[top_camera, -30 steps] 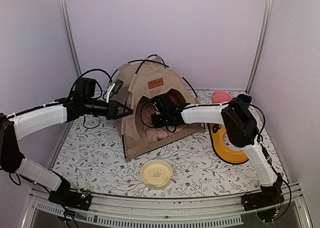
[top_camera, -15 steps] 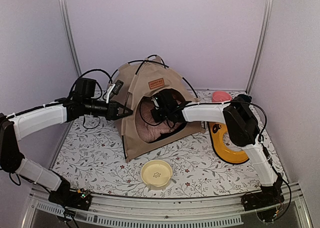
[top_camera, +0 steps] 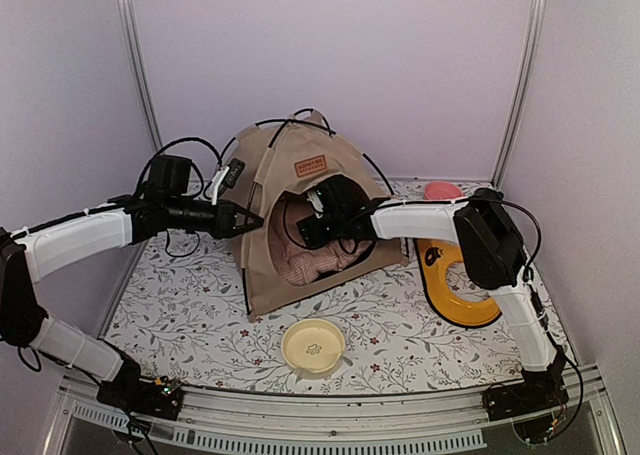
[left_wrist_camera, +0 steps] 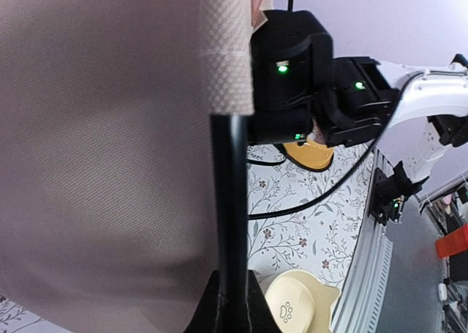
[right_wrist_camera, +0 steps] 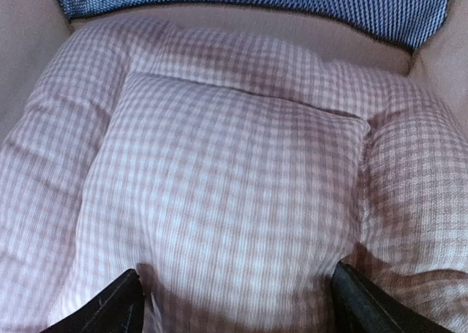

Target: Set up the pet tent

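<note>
**Right wrist view: jaws wide over the cushion**

The right gripper (right_wrist_camera: 238, 307) hangs wide open and empty over the checked cushion (right_wrist_camera: 234, 186), inside the pet tent (top_camera: 300, 175) at mid-table. The left gripper (top_camera: 252, 219) is clamped on the tent's black pole (left_wrist_camera: 230, 201) and should steady it while the right backs straight out.

Lab robot booth: plain white walls (top_camera: 330, 55), aluminium posts (top_camera: 142, 70), floral tabletop (top_camera: 200, 315).

The tan dome pet tent (top_camera: 285, 155) stands upright, arched doorway (top_camera: 290, 225) facing forward.
</note>
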### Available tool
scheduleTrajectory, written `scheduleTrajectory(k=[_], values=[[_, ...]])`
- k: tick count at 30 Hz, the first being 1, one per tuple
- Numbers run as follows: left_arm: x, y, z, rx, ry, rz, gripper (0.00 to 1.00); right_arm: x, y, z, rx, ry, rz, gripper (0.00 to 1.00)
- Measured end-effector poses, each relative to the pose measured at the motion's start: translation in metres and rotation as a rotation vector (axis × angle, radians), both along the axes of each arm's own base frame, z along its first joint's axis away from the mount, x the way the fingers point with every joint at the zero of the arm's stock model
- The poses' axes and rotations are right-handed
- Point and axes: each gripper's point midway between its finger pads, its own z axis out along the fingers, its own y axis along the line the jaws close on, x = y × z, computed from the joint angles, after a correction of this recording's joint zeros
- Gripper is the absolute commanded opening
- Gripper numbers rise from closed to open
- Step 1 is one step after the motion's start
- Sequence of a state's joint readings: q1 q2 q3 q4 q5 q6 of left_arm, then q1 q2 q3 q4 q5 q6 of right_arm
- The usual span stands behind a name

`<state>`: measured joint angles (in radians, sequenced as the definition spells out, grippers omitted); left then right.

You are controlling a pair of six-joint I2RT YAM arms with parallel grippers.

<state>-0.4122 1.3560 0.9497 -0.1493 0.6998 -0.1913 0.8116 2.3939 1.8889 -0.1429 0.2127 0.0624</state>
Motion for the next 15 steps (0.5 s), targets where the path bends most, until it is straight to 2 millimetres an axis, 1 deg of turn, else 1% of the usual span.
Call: scheduleTrajectory(k=[2, 5, 9, 11, 13, 15], values=[[0.004, 0.003, -0.002, 0.01, 0.007, 0.032, 0.0, -0.014, -0.006, 0.003, -0.003, 0.029, 0.008, 0.96], [0.009, 0.005, -0.004, 0.018, 0.017, 0.074, 0.0, -0.033, -0.008, 0.023, 0.017, 0.04, 0.022, 0.99], [0.015, 0.008, -0.003, 0.019, 0.021, 0.112, 0.0, -0.055, -0.001, 0.068, 0.088, 0.02, 0.046, 0.99], [0.017, 0.008, -0.003, 0.019, 0.019, 0.126, 0.0, -0.065, 0.001, 0.085, 0.12, 0.021, 0.054, 0.99], [0.018, 0.009, -0.002, 0.017, 0.017, 0.134, 0.0, -0.073, 0.0, 0.09, 0.132, 0.037, 0.052, 0.98], [0.02, 0.009, -0.001, 0.017, 0.014, 0.142, 0.0, -0.081, -0.006, 0.085, 0.129, 0.07, 0.041, 0.97]])
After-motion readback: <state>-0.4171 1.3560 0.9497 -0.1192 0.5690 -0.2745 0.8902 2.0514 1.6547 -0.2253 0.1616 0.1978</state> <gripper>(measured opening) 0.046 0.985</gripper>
